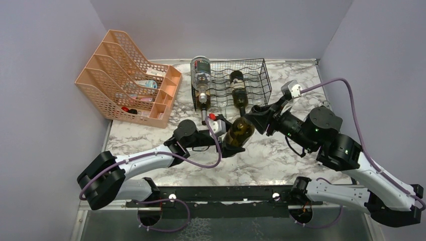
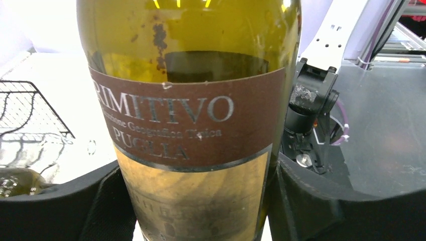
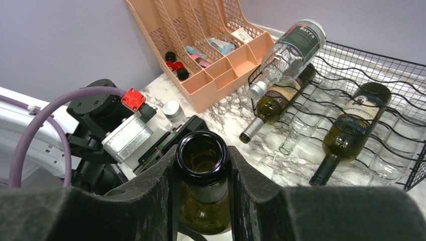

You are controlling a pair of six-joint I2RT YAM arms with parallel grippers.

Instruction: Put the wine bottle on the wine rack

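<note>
An olive-green wine bottle (image 1: 240, 131) with a brown "Primitivo Puglia" label (image 2: 191, 125) is held off the marble table between both arms, in front of the rack. My left gripper (image 1: 224, 136) is shut on its body, with a black finger on each side of the label (image 2: 196, 201). My right gripper (image 1: 257, 118) is shut on its neck, and the open mouth (image 3: 202, 153) shows between my fingers (image 3: 202, 173). The black wire wine rack (image 1: 253, 75) stands at the back centre and holds five lying bottles. It also shows in the right wrist view (image 3: 402, 75).
A peach-orange mesh file organizer (image 1: 120, 75) with small items stands at the back left beside the rack. A clear bottle (image 1: 201, 70) lies on the rack's left end, a green one (image 1: 203, 100) below it, and another green one (image 1: 239, 93) mid-rack. Grey walls enclose the table.
</note>
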